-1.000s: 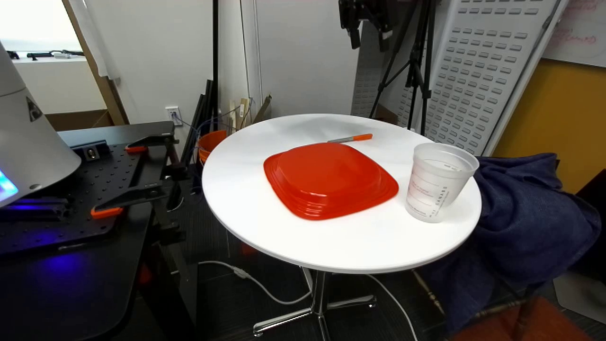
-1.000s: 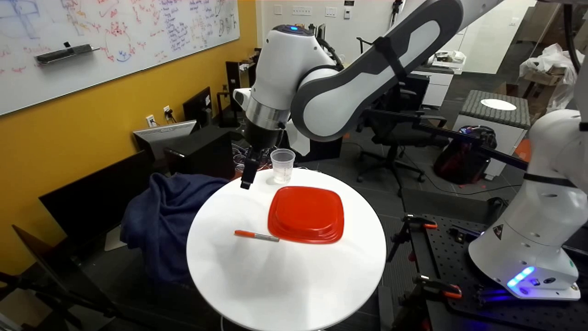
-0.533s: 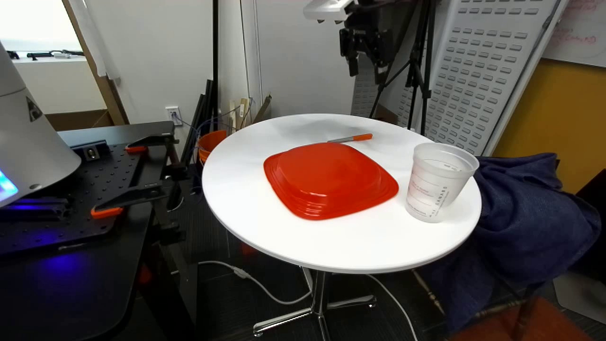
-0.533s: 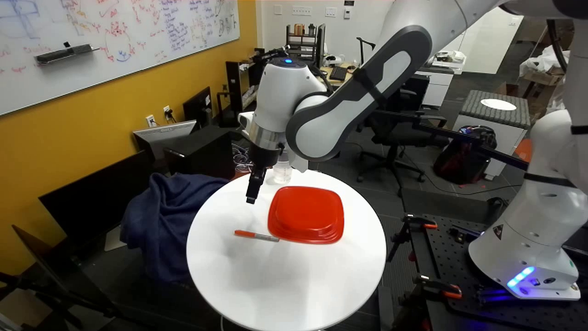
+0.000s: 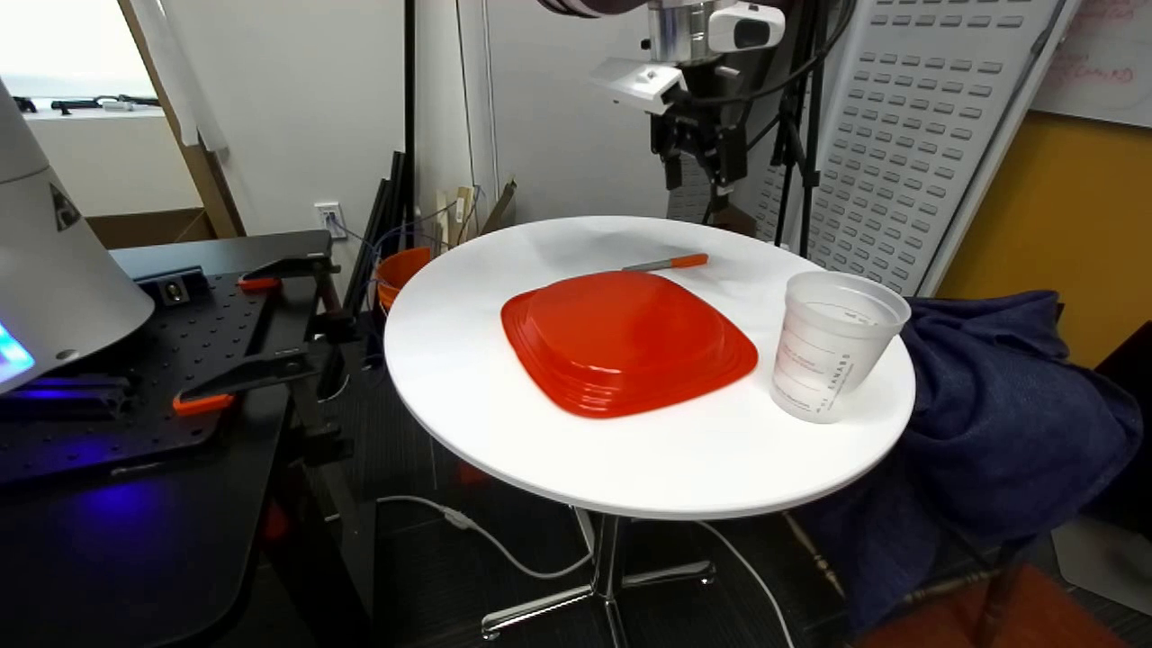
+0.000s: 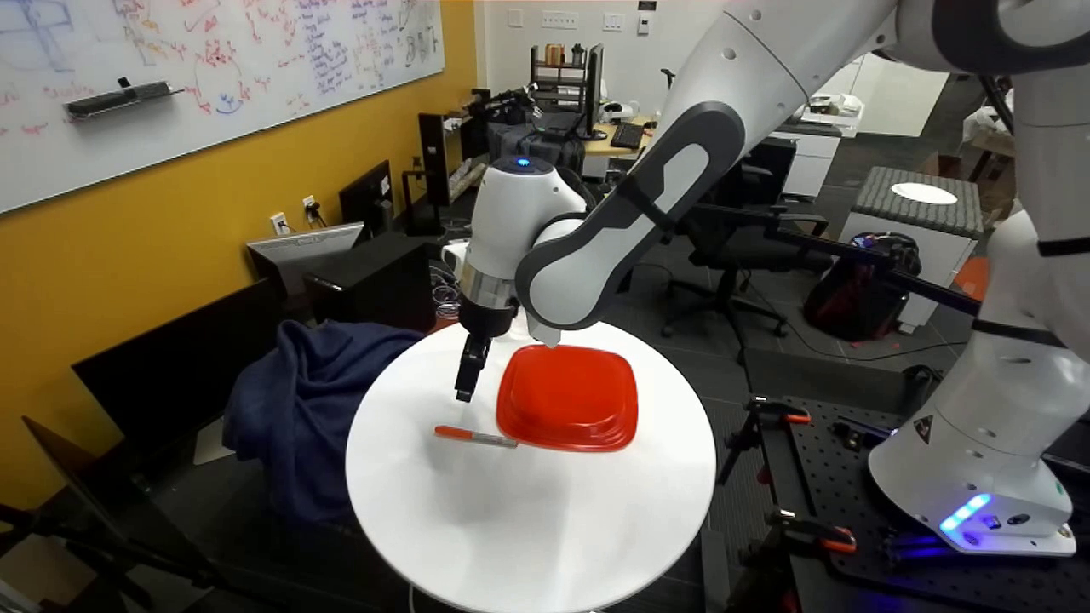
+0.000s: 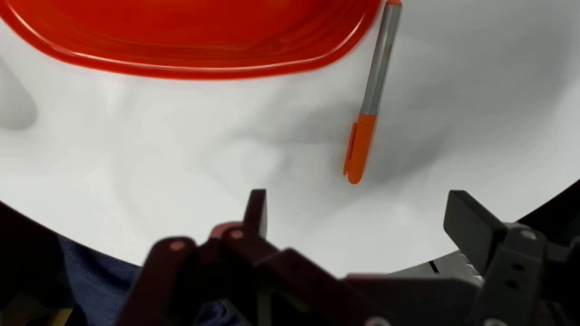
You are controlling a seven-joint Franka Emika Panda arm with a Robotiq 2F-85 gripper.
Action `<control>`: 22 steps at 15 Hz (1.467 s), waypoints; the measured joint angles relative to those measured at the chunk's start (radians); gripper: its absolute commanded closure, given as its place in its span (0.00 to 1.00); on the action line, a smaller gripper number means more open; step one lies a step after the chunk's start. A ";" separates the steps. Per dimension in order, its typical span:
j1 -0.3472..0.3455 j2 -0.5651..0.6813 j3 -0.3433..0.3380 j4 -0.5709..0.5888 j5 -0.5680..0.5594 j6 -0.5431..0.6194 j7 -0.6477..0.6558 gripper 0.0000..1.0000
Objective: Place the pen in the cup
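Observation:
The pen, with an orange cap and grey barrel, lies flat on the white table in both exterior views. In the wrist view the pen has its cap end pointing toward the jaws. The clear plastic cup stands upright near the table edge; in an exterior view the arm mostly hides it. My gripper is open and empty, above the table near the pen's cap end. It also shows side-on in an exterior view. In the wrist view the open fingertips frame bare table just beyond the cap.
A red square plate lies upside down beside the pen, close to its grey end; it also shows in the wrist view. The round white table has a dark blue cloth beside its edge.
The arm has lowered, bringing the open gripper down toward the table and closer to the pen's cap end. The pen, cup and plate have not moved.

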 measured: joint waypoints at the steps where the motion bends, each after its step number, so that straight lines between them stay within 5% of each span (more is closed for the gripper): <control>1: -0.005 0.013 0.006 0.012 0.000 0.000 -0.001 0.00; 22: -0.028 0.277 0.075 0.339 0.037 -0.228 -0.035 0.00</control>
